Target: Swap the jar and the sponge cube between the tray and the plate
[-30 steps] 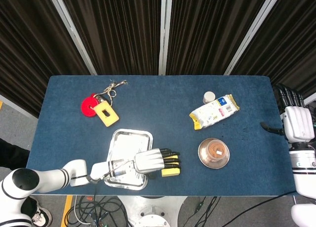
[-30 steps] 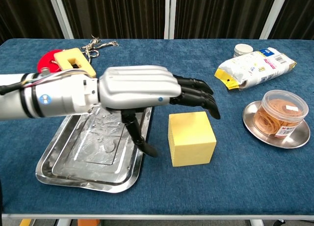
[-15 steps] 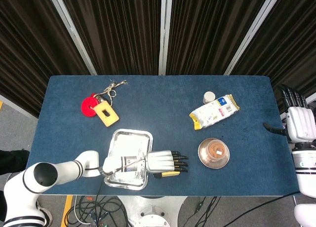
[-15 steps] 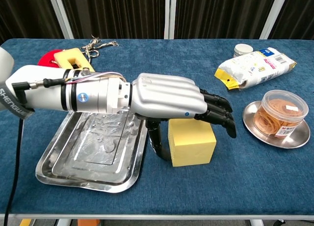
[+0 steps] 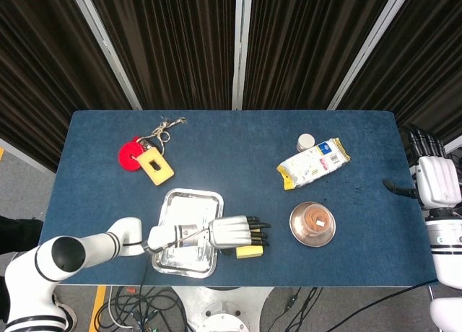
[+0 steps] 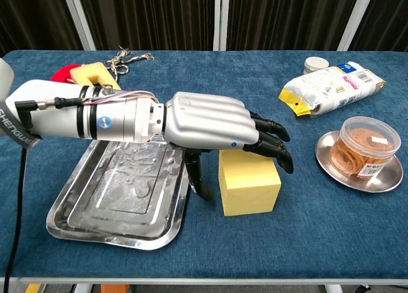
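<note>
Yellow sponge cube (image 6: 248,181) sits beside the tray (image 6: 95,210); the left hand (image 6: 213,124) hovers over it, fingers (image 6: 271,140) apart. The right hand's (image 5: 435,182) fingers: open.

The left hand (image 5: 234,233) hides most of the sponge cube (image 5: 250,252) from overhead.

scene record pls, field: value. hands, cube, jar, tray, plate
left hand: over the sponge cube, fingers spread across its top, thumb down its left side; grip not confirmed
right hand: off the table's right edge, holds nothing
sponge cube: on the table, right of the tray
jar: on the plate
tray: holds nothing
</note>
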Motion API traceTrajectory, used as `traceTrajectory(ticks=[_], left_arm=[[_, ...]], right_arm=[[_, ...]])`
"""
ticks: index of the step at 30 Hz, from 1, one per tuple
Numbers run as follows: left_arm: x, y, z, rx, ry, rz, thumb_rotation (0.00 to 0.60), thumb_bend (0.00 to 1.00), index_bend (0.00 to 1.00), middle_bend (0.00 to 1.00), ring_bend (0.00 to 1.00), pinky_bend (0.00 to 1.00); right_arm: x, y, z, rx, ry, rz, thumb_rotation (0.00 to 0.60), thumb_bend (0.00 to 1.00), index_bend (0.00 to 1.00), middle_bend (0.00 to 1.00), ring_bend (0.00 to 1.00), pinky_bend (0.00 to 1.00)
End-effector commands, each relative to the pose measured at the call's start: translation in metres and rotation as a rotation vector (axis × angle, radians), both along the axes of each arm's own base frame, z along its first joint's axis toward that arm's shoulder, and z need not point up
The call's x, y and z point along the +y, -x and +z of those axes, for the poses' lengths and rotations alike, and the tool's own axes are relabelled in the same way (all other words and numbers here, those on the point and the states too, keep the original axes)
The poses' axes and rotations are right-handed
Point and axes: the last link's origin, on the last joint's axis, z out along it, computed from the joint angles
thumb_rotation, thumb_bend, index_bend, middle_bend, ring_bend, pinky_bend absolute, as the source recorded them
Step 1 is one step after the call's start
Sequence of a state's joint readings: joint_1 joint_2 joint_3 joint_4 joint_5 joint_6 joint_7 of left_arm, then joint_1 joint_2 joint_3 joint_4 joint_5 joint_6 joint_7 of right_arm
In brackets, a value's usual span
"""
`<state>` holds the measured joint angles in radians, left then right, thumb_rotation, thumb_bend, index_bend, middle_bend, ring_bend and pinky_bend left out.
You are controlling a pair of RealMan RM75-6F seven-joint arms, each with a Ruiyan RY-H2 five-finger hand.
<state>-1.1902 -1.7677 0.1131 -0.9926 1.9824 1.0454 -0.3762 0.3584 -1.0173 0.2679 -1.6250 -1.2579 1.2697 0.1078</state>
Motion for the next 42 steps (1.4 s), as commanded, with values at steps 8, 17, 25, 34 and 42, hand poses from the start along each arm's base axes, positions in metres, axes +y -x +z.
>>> traceTrajectory(ticks=[8, 17, 25, 34, 42], left_arm=[[-0.002, 0.002, -0.003, -0.022, -0.022, -0.013, 0.6, 0.12, 0.28, 0.28, 0.05, 0.23], [-0.001, -0.001, 0.012, -0.103, -0.047, -0.013, 0.6, 0.21, 0.33, 0.35, 0.07, 0.27], [0.02, 0.028, 0.065, -0.071, -0.174, 0.071, 0.6, 0.2, 0.32, 0.35, 0.07, 0.29], [0.019, 0.092, 0.101, 0.021, -0.255, 0.278, 0.6, 0.2, 0.32, 0.35, 0.07, 0.29], [0.006, 0.114, 0.095, 0.035, -0.219, 0.381, 0.6, 0.18, 0.31, 0.28, 0.07, 0.29]], right_arm=[[0.001, 0.001, 0.002, -0.005, 0.0, -0.001, 0.6, 0.08, 0.0, 0.02, 0.0, 0.0], [0.002, 0.001, 0.003, -0.003, 0.001, 0.0, 0.6, 0.1, 0.0, 0.03, 0.0, 0.0], [0.002, 0.001, 0.002, -0.002, -0.006, 0.001, 0.6, 0.1, 0.0, 0.03, 0.0, 0.0], [0.001, 0.0, -0.007, 0.006, -0.027, 0.001, 0.6, 0.1, 0.0, 0.03, 0.0, 0.0], [0.001, -0.001, -0.012, 0.001, -0.047, 0.008, 0.6, 0.1, 0.0, 0.03, 0.0, 0.0]])
